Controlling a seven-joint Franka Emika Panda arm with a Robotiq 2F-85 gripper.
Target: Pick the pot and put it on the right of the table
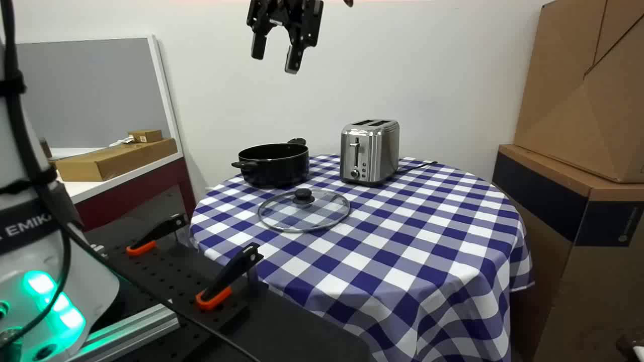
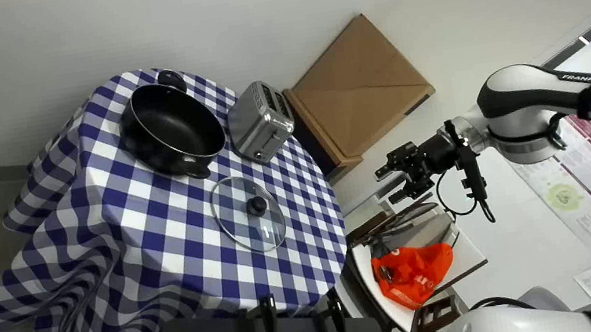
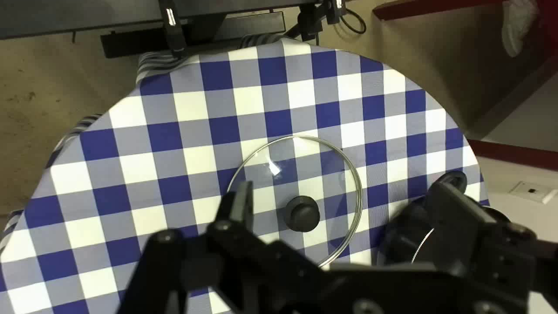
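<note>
The black pot stands upright on the checked table, near its far edge beside the toaster. In an exterior view I look into the pot, and its inside shows nothing in it. Its two small handles show in both exterior views. My gripper hangs high above the table, apart from everything. It also shows in an exterior view. In the wrist view my gripper has its fingers wide apart with nothing between them. There the pot is at the right, partly hidden behind a finger.
A glass lid with a black knob lies in front of the pot. The silver toaster stands close to the pot, its cord trailing. Orange-handled clamps sit on the dark workbench. Large cardboard boxes stand beside the table.
</note>
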